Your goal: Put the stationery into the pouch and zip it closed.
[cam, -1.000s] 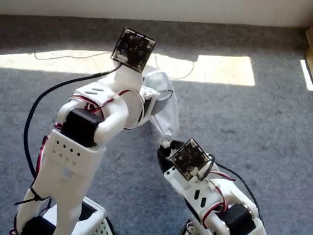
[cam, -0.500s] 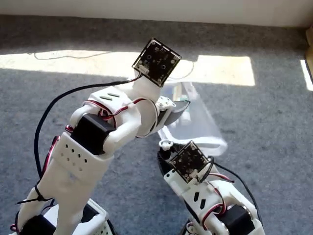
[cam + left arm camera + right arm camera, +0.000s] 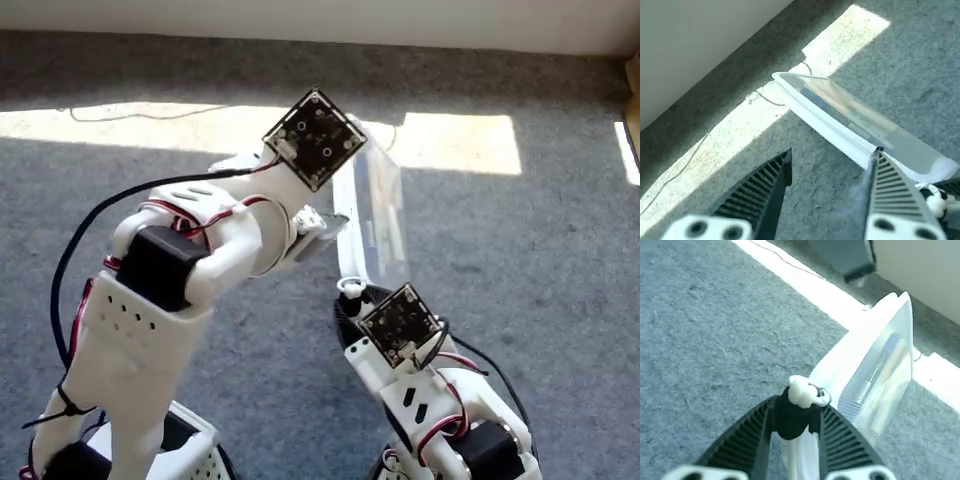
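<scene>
Two tools at the clear pouch (image 3: 375, 215), held up on edge above the grey carpet (image 3: 520, 260). Right tool (image 3: 797, 407) pinches the pouch corner under the white zip pull (image 3: 802, 390); left tool (image 3: 832, 155) spread, one fingertip just beside the pouch's long edge; blurred stationery (image 3: 890, 357) inside
</scene>
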Motion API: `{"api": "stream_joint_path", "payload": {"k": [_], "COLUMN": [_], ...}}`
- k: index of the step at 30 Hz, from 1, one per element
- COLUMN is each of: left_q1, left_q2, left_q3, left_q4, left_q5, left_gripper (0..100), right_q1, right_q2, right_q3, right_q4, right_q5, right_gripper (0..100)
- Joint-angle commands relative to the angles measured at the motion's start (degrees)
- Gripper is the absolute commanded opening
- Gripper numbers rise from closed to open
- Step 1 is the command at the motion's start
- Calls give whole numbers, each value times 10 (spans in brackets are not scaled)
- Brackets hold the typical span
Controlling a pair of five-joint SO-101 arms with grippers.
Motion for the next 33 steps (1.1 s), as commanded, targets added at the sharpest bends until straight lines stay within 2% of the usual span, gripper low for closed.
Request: {"api": "stream_joint_path", "payload": {"k": [1,3,6,10,18,23,26,30,33], "left_q1": [-42,-54,-53,-40,-12,-6,-7,-7,-31], "left_q2": [-10,-9,-9,-5,-5,-3,-3,-5,-8], "left_q3": [-45,-38,-11,59,263,330,364,419,451], "left_q4": [47,45,-4,-117,-355,-420,-420,-420,-420], "left_q5": [-51,-22,55,128,199,197,193,141,140], "left_gripper": [248,246,249,249,249,249,249,245,245], "right_q1": [12,12,12,12,11,11,11,11,15], "right_q2": [-4,-4,-4,-4,-4,-4,-4,-4,-4], "right_q3": [-11,-11,-11,-7,-6,-6,-6,-8,-11], "right_q4": [-16,-16,-16,-16,-16,-15,-14,-14,-12], "right_q5": [5,5,5,5,5,5,5,5,5], "right_gripper": [19,19,19,19,19,19,19,19,19]}}
